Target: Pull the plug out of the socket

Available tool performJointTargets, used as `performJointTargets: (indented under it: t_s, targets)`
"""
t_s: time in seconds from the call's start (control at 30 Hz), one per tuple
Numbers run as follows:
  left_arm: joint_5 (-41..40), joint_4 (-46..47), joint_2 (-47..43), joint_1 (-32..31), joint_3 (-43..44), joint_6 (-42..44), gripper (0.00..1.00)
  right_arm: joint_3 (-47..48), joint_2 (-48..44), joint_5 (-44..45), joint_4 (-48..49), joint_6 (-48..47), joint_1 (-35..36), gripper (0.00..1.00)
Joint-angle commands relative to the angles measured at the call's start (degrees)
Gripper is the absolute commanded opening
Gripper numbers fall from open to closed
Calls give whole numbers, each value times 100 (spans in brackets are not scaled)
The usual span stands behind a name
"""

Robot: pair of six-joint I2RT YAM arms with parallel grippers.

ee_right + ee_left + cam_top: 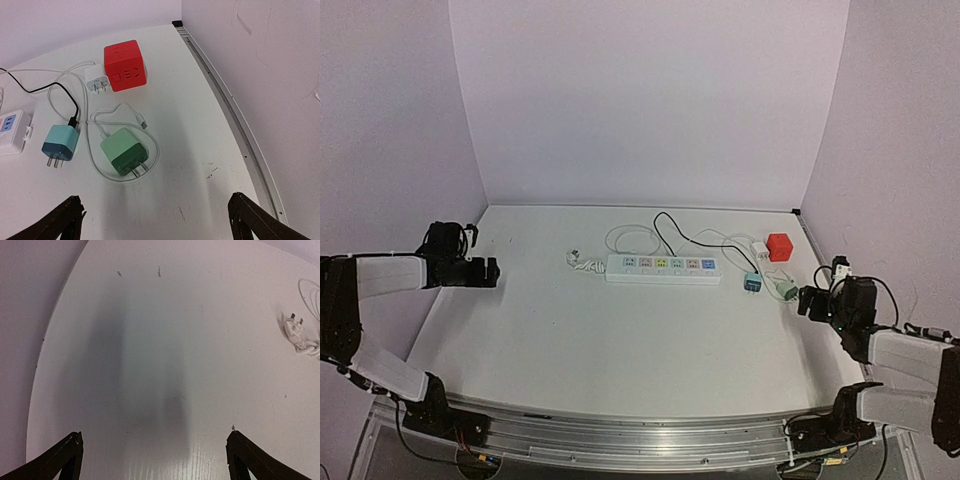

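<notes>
The white bench (pixel 570 340) carries everything. The left arm (pixel 390 272) hangs well to the left of the socket (pixel 662 266), and the right arm (pixel 900 350) sits well to its right and nearer the front edge. Both sets of jaws are spread wide with nothing between them, and neither touches anything.

The socket lies flat across the far middle of the bench, with its white cord looping behind it. Beyond its right end stands a red cube (pixel 125 66). Nearer that end a green charger (pixel 124 150) lies on its side with its prongs bare. A blue charger (pixel 60 142) lies just beside the socket's right end, a black cable in its back and its prongs also bare. A small white adapter (pixel 96 84) rests against the red cube. Off the socket's left end lies the cord's own plug (pixel 295 332).

I judge the pull itself done: every plug in sight lies loose on the bench. The outlets look empty from above, though they are too small there to be sure. At most, drawing the arms home remains.
</notes>
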Motion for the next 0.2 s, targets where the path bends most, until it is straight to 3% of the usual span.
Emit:
performJointTargets:
  t_s: [0.0, 0.17]
  targets:
    - [-975, 1093, -265, 21, -451, -176, 100, -249, -312, 45, 498, -100, 5, 98]
    - [-855, 1287, -384, 27, -719, -276, 100, -400, -549, 169, 494, -96, 5, 98]
